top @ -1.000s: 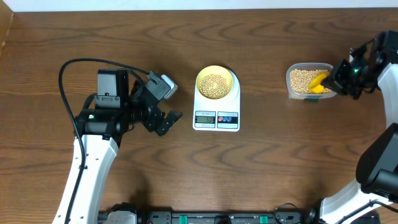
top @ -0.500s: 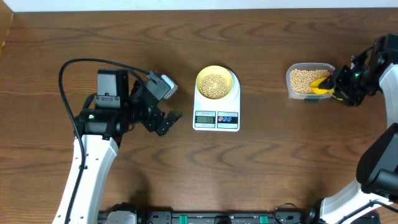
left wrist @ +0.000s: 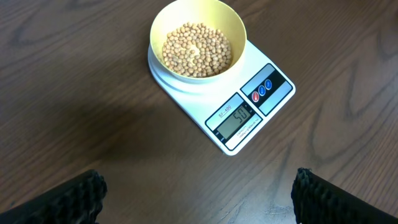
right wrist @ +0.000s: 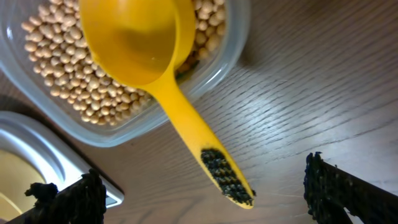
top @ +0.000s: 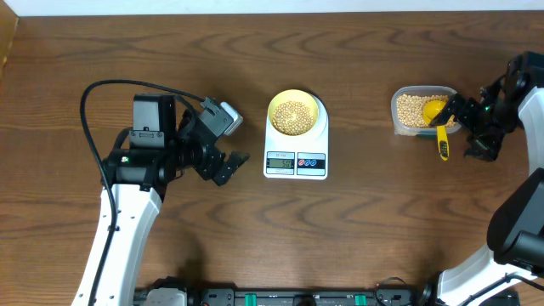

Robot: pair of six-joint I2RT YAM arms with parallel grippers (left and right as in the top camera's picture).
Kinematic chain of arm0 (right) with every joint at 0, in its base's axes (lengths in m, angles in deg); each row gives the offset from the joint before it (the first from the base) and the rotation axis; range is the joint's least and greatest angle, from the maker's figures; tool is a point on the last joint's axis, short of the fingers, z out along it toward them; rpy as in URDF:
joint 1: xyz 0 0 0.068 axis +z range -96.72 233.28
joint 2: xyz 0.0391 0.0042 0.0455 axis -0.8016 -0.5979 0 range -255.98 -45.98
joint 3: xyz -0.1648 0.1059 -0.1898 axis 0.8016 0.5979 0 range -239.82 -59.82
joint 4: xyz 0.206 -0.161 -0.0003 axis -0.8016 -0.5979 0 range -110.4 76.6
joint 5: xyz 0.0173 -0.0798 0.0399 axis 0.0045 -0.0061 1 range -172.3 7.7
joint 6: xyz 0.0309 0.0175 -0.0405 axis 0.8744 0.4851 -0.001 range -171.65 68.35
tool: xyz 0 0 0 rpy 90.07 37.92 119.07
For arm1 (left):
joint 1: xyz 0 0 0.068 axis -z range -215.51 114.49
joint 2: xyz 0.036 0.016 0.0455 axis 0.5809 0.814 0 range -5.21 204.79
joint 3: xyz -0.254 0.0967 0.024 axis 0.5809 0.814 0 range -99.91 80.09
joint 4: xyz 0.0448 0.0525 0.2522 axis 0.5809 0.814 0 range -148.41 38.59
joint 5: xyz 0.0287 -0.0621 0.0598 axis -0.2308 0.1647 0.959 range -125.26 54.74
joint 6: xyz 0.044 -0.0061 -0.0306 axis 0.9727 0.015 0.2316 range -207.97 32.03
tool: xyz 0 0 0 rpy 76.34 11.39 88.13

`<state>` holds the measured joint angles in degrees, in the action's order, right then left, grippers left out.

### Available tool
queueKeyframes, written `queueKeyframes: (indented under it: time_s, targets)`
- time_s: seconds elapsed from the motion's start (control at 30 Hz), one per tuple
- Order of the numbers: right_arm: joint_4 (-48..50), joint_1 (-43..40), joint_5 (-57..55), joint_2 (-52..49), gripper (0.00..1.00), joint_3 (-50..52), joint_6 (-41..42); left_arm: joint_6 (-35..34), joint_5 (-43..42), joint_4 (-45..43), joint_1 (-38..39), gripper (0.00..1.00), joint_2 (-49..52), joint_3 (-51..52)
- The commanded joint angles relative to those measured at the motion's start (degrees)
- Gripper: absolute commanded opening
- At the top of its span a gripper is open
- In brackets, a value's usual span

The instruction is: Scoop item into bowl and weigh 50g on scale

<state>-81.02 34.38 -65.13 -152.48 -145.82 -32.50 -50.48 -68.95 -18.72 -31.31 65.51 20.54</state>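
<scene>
1. The left arm sat folded at the left. The left gripper (top: 229,167) hovered empty, fingers wide apart, facing the scale (left wrist: 273,93).
2. Soybeans (left wrist: 196,50) filled the yellow-green bowl (left wrist: 235,28) on the scale; its display showed 50.
3. At the far right, the right gripper (top: 466,132) hung with fingers spread, clear of the yellow scoop (right wrist: 155,68), whose cup rested in the clear container (top: 399,98).
</scene>
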Motion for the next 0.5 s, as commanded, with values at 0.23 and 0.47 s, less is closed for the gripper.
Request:
queueKeyframes:
  time_s: [0.23,0.47]
  targets:
    - [0.7,3.45,-4.17,1.31,0.99,-7.37,1.62,-0.07,0.33,0.09,-0.28,0.98,0.13,0.59]
    - [1.81,9.35,-4.98,1.42,0.99,-17.33,1.68,-0.07,0.33,0.07,-0.28,0.98,0.13,0.59]
